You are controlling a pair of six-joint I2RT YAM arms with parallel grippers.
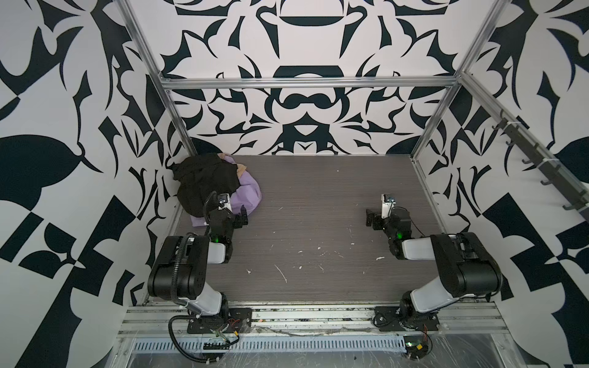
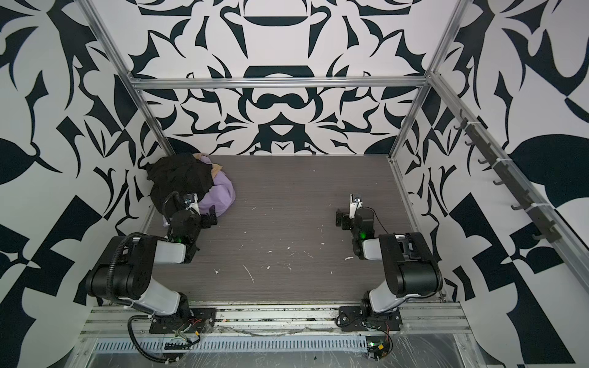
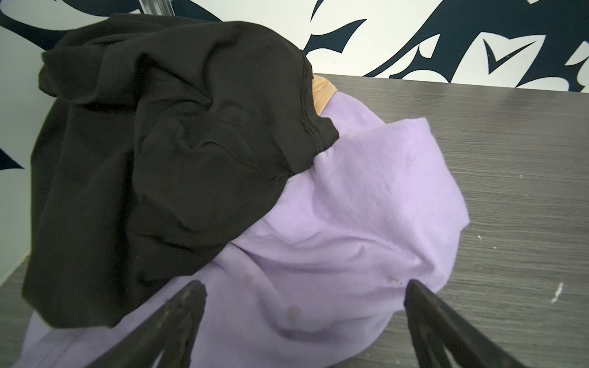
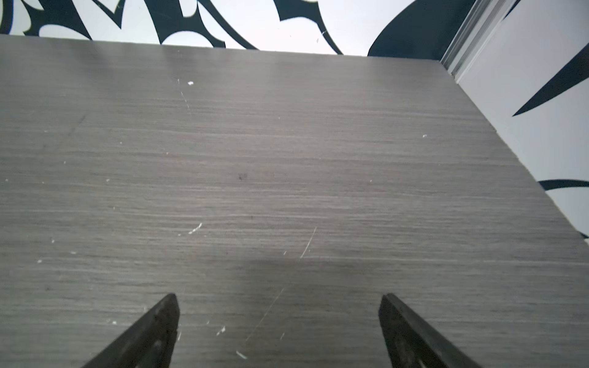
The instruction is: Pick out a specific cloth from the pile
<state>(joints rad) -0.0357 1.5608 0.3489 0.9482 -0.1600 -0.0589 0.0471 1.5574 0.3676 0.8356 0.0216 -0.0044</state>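
Wide grey wood-grain tabletop (image 1: 318,197) fills the floor of the booth, and it's scuffed, folks: white flecks and one long pale scratch (image 1: 281,273) scatter across the near half in both top views. Bold black-and-white patterned walls (image 1: 306,41) close in on three sides, with a silver aluminium crossbar (image 1: 306,82) running flat across the back wall. Over on the right wall a dark rail of hooks (image 1: 541,161) slants down toward the front, while a slotted grey strip (image 1: 287,344) lies just below the front metal rails (image 1: 318,313).
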